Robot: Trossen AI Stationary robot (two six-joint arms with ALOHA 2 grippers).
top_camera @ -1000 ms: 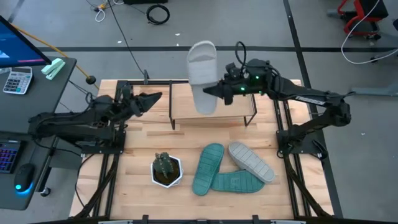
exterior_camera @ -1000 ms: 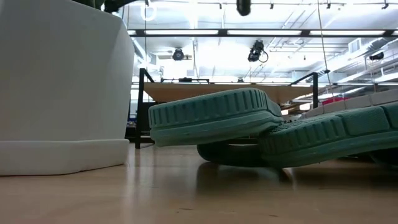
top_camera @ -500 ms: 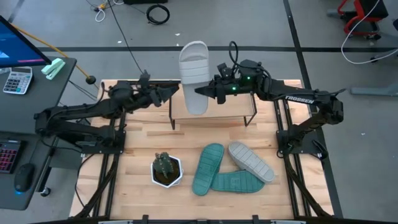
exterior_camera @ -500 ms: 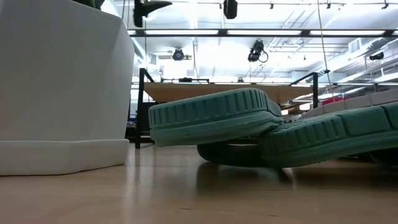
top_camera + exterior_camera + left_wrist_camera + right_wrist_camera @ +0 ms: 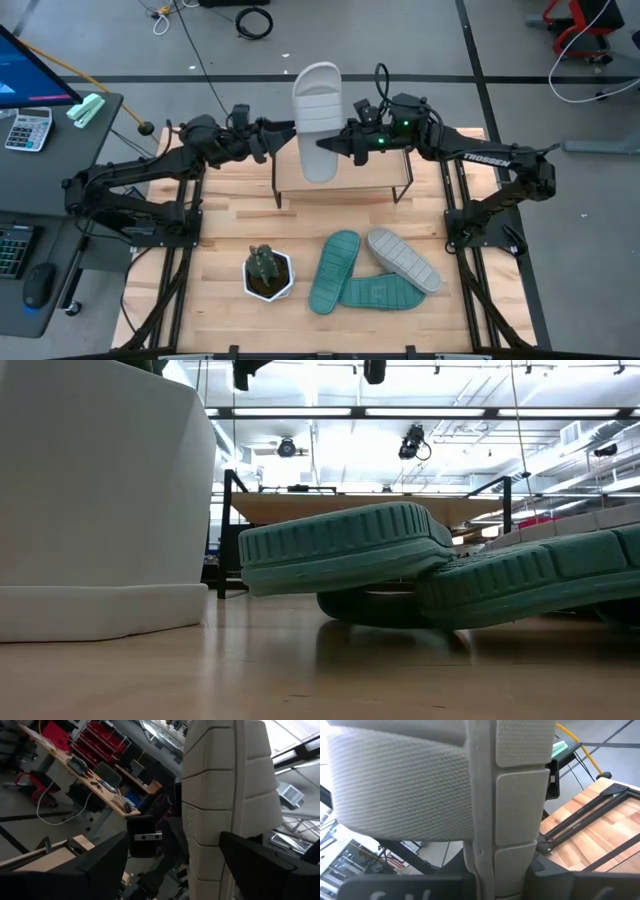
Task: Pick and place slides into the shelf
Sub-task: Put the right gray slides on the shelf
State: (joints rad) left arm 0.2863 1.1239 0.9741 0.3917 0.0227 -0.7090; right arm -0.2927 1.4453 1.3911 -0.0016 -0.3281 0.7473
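Above the shelf (image 5: 340, 165) at the table's (image 5: 220, 250) far side, the right tool (image 5: 335, 146) pinches a light grey slide (image 5: 318, 120) by its edge. The left tool (image 5: 275, 134) is spread beside it. Light, rubbery and bendy, it probably grips best along the sole's rim.

Four slides show: two light grey (image 5: 317, 120) (image 5: 403, 258) and two teal (image 5: 333, 270) (image 5: 381, 293), plus one shelf (image 5: 340, 160) and one potted plant (image 5: 266, 271).
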